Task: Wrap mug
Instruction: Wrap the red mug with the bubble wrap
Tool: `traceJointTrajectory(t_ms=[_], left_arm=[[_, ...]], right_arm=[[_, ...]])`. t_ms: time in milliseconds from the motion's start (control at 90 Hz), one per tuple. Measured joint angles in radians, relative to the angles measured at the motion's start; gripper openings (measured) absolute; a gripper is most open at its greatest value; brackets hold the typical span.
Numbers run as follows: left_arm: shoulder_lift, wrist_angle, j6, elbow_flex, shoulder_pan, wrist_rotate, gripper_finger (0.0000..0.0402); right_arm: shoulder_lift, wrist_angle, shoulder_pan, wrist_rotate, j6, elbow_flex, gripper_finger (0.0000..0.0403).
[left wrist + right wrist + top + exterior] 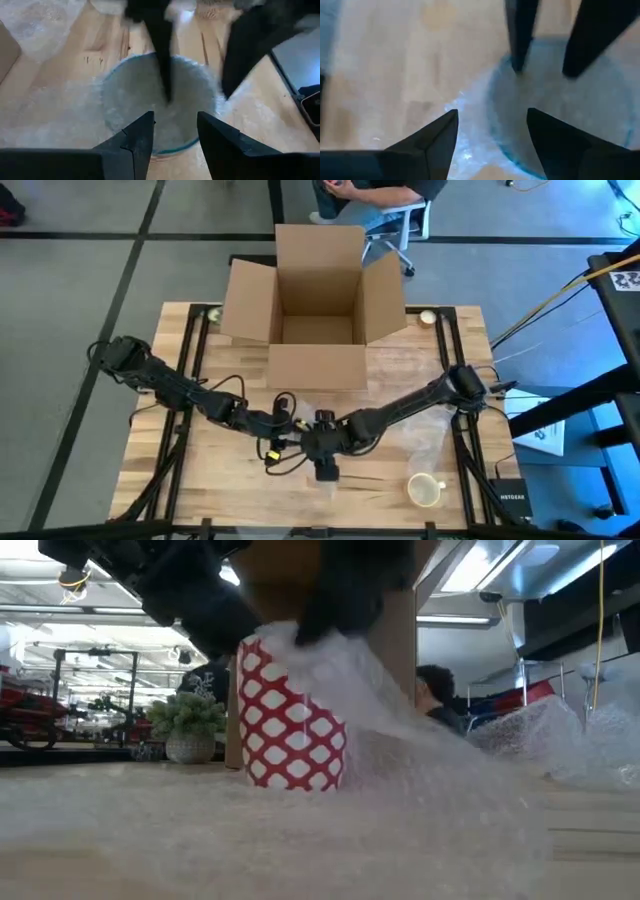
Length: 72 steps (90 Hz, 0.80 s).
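The mug (292, 725) stands upright mid-table, bubble wrap (420, 730) draped over it. Both grippers, left (174, 132) and right (492, 135), hover above its rim, fingers apart. Ceramic: rigid, breakable. The film is light and slippery; pinch it against the rim.

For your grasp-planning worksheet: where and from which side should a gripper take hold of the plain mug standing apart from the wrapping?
Take the plain mug by its rim wall, coming straight down from above. It stands upright with its mouth open, uncovered, clear of both arms, so one jaw could probably slip inside and one outside.
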Motion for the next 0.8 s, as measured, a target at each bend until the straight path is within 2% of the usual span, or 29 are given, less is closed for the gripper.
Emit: traceJointTrajectory(t_ms=[178,333,456,544,667,800], left_arm=[[-0.011,-0.032,-0.015,0.027,-0.004,-0.001,0.0136],[-0.082,-0.125,-0.025,0.076,-0.028,-0.013,0.0136],[-0.133,-0.296,-0.076,0.087,-0.042,-0.12,0.0136],[-0.141,-0.381,-0.107,0.076,-0.04,-0.241,0.0136],[-0.123,-0.38,-0.112,0.033,-0.006,-0.351,0.0136],[-0.099,-0.298,-0.103,-0.001,0.053,-0.382,0.0136]], right_arm=[[-0.003,0.063,-0.003,0.0,0.016,-0.034,0.0225],[0.003,0.062,-0.002,-0.008,0.022,-0.029,0.0225],[0.003,0.06,-0.002,-0.009,0.021,-0.026,0.0225],[0.003,0.063,-0.002,-0.009,0.02,-0.026,0.0225],[0.003,0.068,-0.003,-0.009,0.018,-0.026,0.0225],[0.003,0.068,-0.003,-0.009,0.018,-0.025,0.0225]])
